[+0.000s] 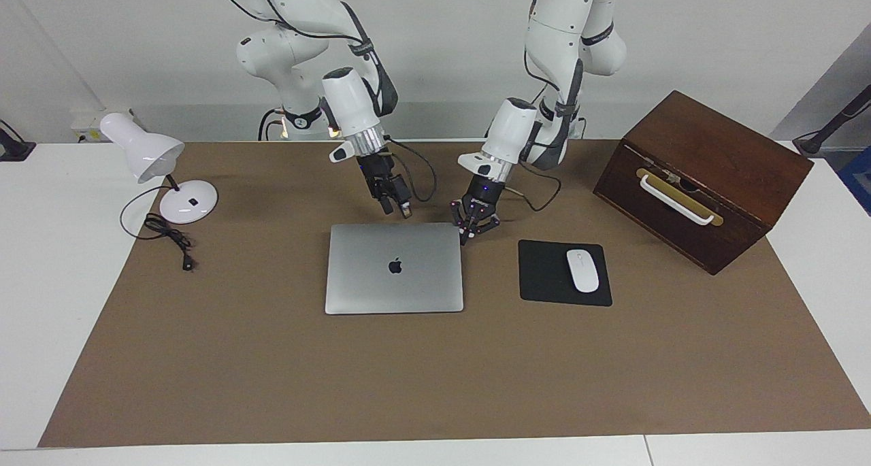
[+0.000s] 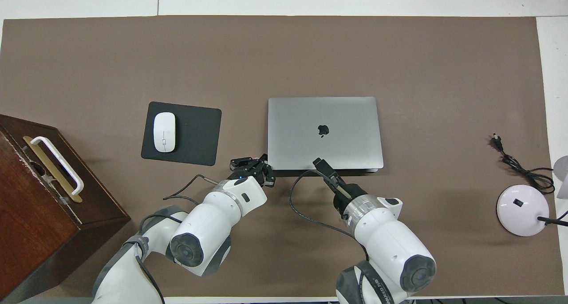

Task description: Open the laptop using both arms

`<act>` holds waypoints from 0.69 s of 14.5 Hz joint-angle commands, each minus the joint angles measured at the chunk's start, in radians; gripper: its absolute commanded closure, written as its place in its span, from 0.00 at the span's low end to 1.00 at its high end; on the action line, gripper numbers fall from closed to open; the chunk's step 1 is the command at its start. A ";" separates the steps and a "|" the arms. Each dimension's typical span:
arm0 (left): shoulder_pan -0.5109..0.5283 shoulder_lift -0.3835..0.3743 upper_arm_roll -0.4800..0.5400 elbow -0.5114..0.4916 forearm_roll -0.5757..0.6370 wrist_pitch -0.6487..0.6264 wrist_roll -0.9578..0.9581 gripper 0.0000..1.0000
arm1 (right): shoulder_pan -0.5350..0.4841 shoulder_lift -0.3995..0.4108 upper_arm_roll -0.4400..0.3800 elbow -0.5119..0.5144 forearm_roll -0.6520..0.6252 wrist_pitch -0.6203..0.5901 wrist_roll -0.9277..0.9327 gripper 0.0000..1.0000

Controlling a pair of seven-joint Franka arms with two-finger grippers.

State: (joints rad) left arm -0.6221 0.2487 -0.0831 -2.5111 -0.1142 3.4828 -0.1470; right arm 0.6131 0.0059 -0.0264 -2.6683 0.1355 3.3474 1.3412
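Left gripper (image 1: 465,235), fingertips pressed together, at the corner of the closed thin silver-grey metal laptop (image 1: 394,267) nearest the robots, likely to pin the base. Right gripper (image 1: 396,206), fingers spread, over that same edge mid-mat, apparently for lifting the lid.

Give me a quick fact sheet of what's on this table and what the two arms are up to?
laptop: closed, flat on the brown mat
left gripper: shut, at the laptop's corner nearest the robots, mouse-pad side
right gripper: open, over the laptop's edge nearest the robots
mouse pad: beside the laptop, white mouse on it
wooden box: left arm's end
desk lamp: right arm's end
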 commanded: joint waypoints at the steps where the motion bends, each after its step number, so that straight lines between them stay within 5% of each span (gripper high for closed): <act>1: -0.025 0.038 0.013 0.041 -0.019 0.021 0.012 1.00 | -0.018 0.040 0.008 0.030 0.006 0.018 -0.027 0.00; 10: -0.025 0.037 0.014 0.035 -0.015 0.021 0.020 1.00 | 0.002 0.054 0.008 0.079 0.007 0.000 -0.014 0.00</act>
State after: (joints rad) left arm -0.6224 0.2563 -0.0823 -2.5080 -0.1142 3.4828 -0.1450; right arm 0.6136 0.0398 -0.0216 -2.6183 0.1352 3.3473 1.3384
